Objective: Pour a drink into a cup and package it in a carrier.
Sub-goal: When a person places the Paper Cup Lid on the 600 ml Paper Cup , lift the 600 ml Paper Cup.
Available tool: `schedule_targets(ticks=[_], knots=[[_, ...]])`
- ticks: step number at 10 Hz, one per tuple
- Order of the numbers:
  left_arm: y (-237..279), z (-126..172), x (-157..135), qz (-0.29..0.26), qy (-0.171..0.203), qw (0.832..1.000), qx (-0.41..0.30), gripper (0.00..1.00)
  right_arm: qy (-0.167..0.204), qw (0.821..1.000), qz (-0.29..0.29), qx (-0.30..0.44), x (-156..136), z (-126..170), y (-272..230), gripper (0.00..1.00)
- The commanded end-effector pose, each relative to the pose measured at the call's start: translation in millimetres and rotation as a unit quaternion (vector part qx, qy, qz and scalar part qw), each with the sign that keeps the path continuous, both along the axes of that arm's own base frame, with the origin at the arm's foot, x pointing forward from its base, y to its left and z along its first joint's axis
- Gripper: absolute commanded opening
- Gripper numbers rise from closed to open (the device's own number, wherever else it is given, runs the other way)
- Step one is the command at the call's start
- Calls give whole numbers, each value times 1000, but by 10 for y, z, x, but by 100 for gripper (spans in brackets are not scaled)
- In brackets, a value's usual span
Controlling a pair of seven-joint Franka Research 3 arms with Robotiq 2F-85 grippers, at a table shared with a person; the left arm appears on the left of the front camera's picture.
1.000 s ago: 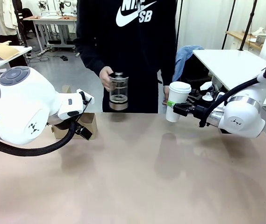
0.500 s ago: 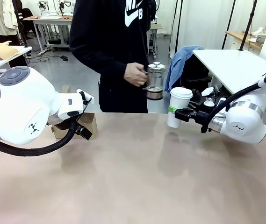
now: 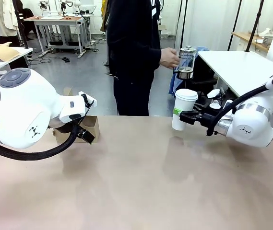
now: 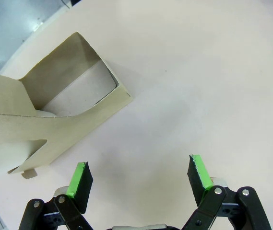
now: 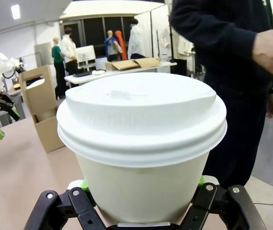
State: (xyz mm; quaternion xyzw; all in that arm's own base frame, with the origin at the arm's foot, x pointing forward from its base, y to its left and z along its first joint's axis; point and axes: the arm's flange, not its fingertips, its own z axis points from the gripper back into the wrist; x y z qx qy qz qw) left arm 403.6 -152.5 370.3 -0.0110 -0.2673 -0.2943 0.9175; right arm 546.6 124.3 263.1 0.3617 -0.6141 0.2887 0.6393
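White lidded cup point(image 3: 184, 98), right of centre, gripped by the right end effector point(image 3: 183, 115) at the tabletop's point(image 3: 141, 182) far edge. Glass carafe point(image 3: 186, 62) in a person's hand point(image 3: 169, 57), upper right. Carrier point(image 3: 92, 125) at left; left end effector point(image 4: 138, 175) wide, empty.

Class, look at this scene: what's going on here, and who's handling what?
The right gripper is shut on a white lidded cup, holding it upright at the far right of the table. The left gripper hangs open beside the cardboard carrier; the cup is not yet in it. Beyond the far edge, the person's hand holds a glass carafe.
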Motion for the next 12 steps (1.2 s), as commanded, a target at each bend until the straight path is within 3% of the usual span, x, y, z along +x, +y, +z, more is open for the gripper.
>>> schedule_targets(ticks=[1, 4, 6, 7, 8, 9, 10, 12], knots=[[6, 1, 0, 0, 0, 1000, -1, 100, 0, 1000, 0, 0, -1, 0, 1, 81], [6, 1, 0, 0, 0, 1000, -1, 100, 2, 1000, 0, 0, -5, -24, -6, 81], [6, 1, 0, 0, 0, 1000, -1, 100, -3, 1000, 26, 8, -108, 118, -465, 81], [6, 1, 0, 0, 0, 1000, -1, 100, 11, 999, 29, -6, 383, 294, 299, 81], [6, 1, 0, 0, 0, 1000, -1, 100, 31, 998, 44, -10, 450, 513, 263, 81], [6, 1, 0, 0, 0, 1000, -1, 100, 28, 998, 51, -14, 529, 713, 271, 81], [6, 1, 0, 0, 0, 1000, -1, 100, 1, 998, 55, -19, 568, 849, 333, 81], [6, 1, 0, 0, 0, 1000, -1, 100, -18, 997, 74, -34, 555, 1208, 348, 81]])
